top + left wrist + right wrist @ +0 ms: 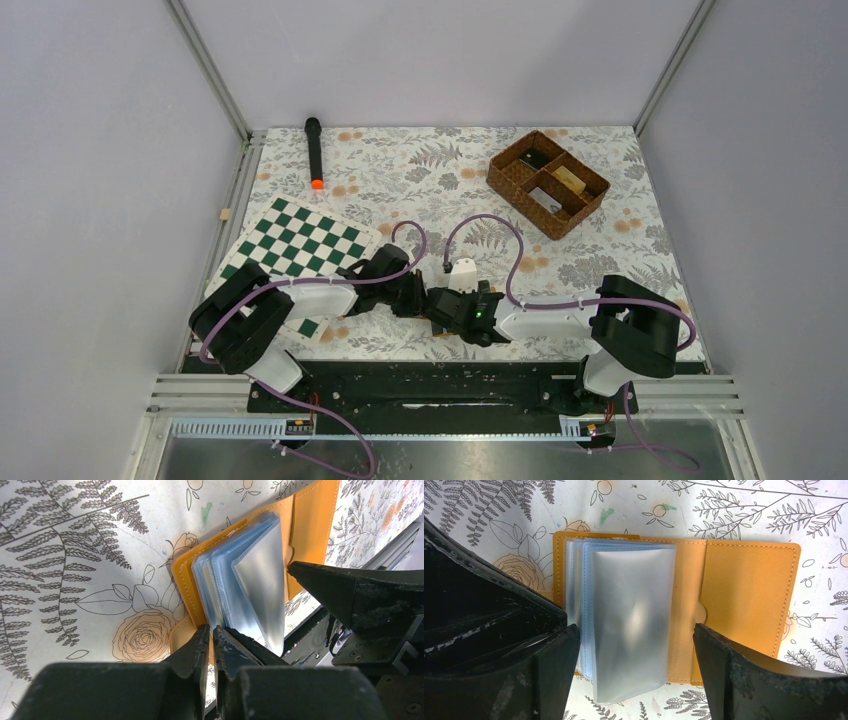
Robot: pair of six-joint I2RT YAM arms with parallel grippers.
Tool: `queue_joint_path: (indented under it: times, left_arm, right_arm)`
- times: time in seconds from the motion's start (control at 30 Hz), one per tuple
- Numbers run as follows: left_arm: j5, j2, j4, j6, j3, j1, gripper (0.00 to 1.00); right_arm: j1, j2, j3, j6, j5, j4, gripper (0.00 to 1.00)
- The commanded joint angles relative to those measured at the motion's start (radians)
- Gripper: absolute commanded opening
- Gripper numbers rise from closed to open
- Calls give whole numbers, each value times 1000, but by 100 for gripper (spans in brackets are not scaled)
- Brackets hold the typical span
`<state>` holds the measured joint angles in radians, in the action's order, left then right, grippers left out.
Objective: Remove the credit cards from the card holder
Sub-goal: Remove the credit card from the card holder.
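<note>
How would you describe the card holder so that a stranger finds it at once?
On the fern-printed table, look near the middle of the near edge. The card holder lies open there: orange-tan cover holding a fan of clear plastic sleeves, unlike the brown wicker basket far right.

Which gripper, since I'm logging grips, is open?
The right gripper: jaws wide over the holder; the left gripper is pinched shut on its edge.

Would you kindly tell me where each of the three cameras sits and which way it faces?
Top external: above, behind the bases, looking down at the table; left arm and right arm show.
Left wrist: looks along the left gripper, shut on the card holder.
Right wrist: looks down through the open right gripper.
Shared: both wrist views show the card holder.
</note>
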<state>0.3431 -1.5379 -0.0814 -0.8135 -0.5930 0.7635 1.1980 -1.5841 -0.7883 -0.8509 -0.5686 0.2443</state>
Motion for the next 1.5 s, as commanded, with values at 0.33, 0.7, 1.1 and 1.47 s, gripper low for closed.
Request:
queue_joint_path:
  times: [0.33, 0.7, 1.1, 1.47]
  left_arm:
    - [-56, 3, 75, 26, 23, -12, 8]
    - [-64, -1, 80, 29, 24, -16, 8]
    - [-74, -1, 123, 41, 4, -17, 8]
    - [-66, 3, 126, 37, -3, -17, 8]
  right_arm:
    - [9, 78, 48, -21, -68, 37, 73]
    - [7, 192, 126, -41, -83, -3, 61]
    - [-5, 275, 177, -53, -143, 61, 65]
    - [-1, 168, 75, 30, -39, -21, 90]
